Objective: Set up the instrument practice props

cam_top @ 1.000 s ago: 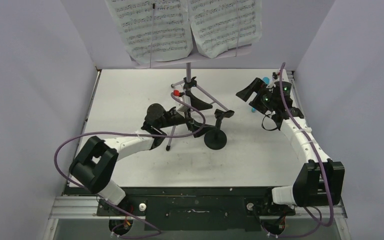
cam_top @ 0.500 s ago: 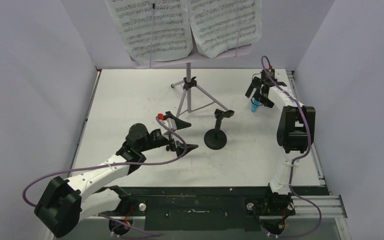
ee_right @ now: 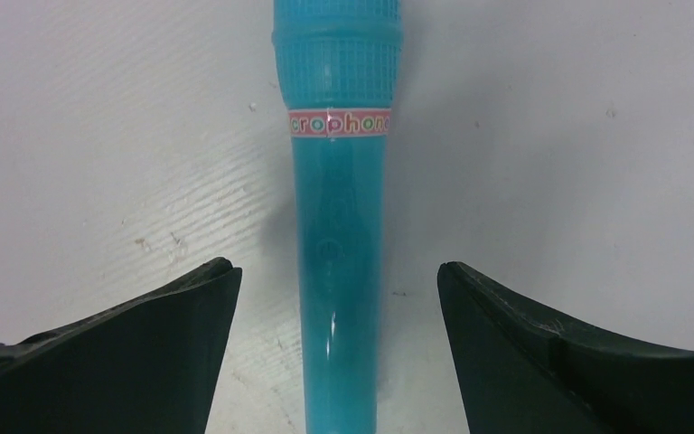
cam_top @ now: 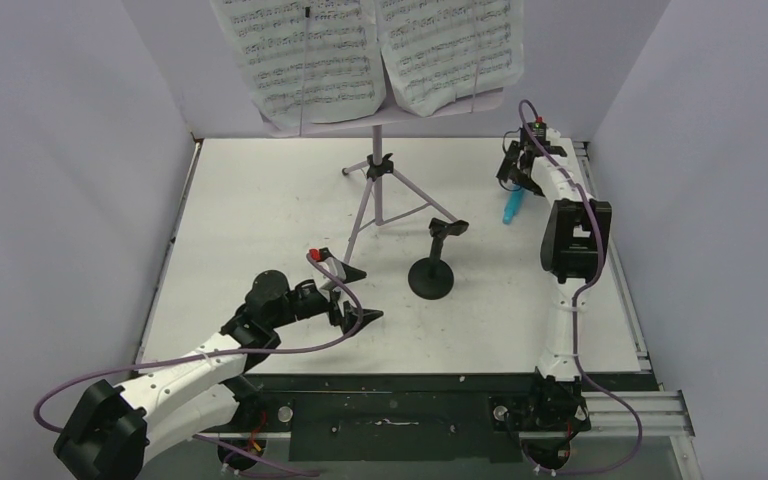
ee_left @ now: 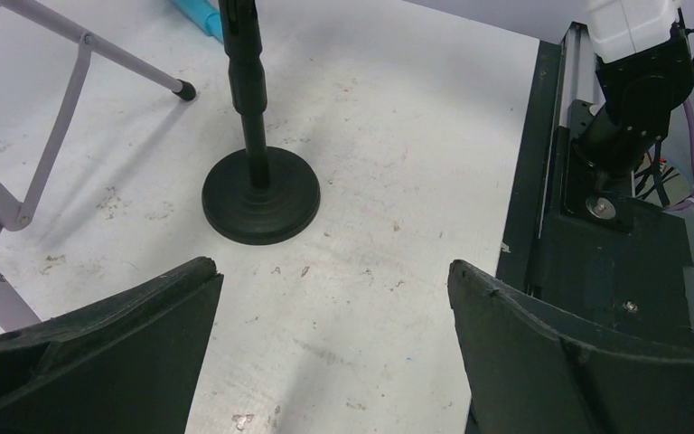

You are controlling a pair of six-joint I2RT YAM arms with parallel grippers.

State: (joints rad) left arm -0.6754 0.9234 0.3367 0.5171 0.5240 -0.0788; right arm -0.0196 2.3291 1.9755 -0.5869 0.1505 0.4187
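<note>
The lilac tripod music stand (cam_top: 380,190) stands at the back centre with white sheet-music pages (cam_top: 370,55) on its desk. The small black mic stand (cam_top: 432,275) stands upright right of the tripod; its round base shows in the left wrist view (ee_left: 260,192). The turquoise microphone (cam_top: 511,208) lies flat at the back right. My right gripper (cam_top: 522,180) hangs open over it, a finger on each side of its handle (ee_right: 336,262), not touching. My left gripper (cam_top: 358,296) is open and empty near the front, left of the mic stand.
Lilac tripod legs (ee_left: 50,154) reach across the table left of the mic stand. The table's black front rail and the right arm's base (ee_left: 633,99) lie past the mic stand. Grey walls close in the left, right and back.
My left arm has drawn back toward the front, away from the tripod. My right gripper has moved to the back right and come down over the microphone.
</note>
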